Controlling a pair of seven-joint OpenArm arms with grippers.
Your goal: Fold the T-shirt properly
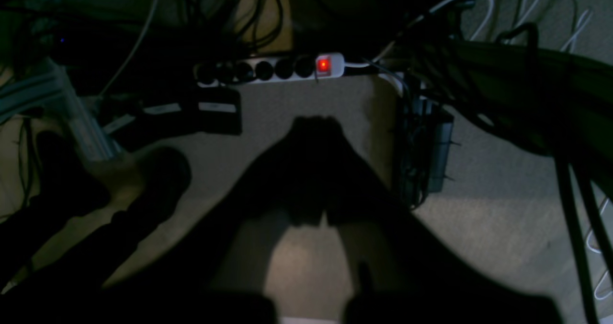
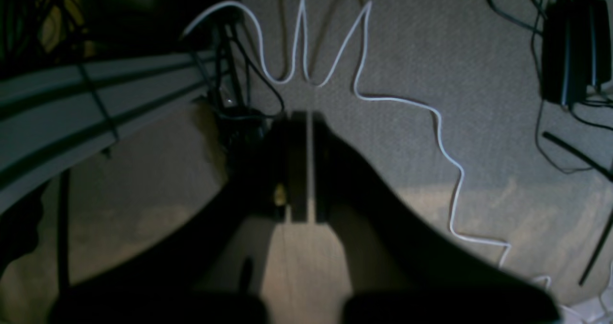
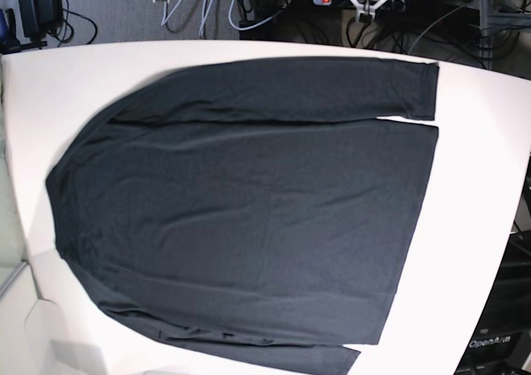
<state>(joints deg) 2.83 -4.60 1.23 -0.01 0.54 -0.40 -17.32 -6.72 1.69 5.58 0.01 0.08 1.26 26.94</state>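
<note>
One garment only lies on the white table [image 3: 481, 184]: the large, plain charcoal-black knit T-shirt [image 3: 249, 217] with long sleeves, spread flat and turned sideways, its shoulders toward the left edge of the base view and its hem toward the right. One sleeve [image 3: 290, 89] runs along the far side of the body, the other [image 3: 249, 350] along the near side, partly cut off by the bottom of the picture. The cloth looks smooth, with only faint ripples.

From where I stand, no fold has been made. The shirt is laid out full size, and neither arm reaches over it in the base view. So I judge the task to be at its very start: the sleeves have yet to be brought in, and the body has yet to be doubled over.

Both arms seem parked off the table, their wrist cameras looking down at grey carpet. The left gripper [image 1: 313, 125] hangs above a white power strip [image 1: 273, 68] with a red lit switch, its dark jaws clenched together on nothing. The right gripper [image 2: 299, 122] hangs near a loose white cable [image 2: 364, 96] snaking over the floor, its jaws also pressed nearly together and empty. Neither is touching the shirt.
</note>
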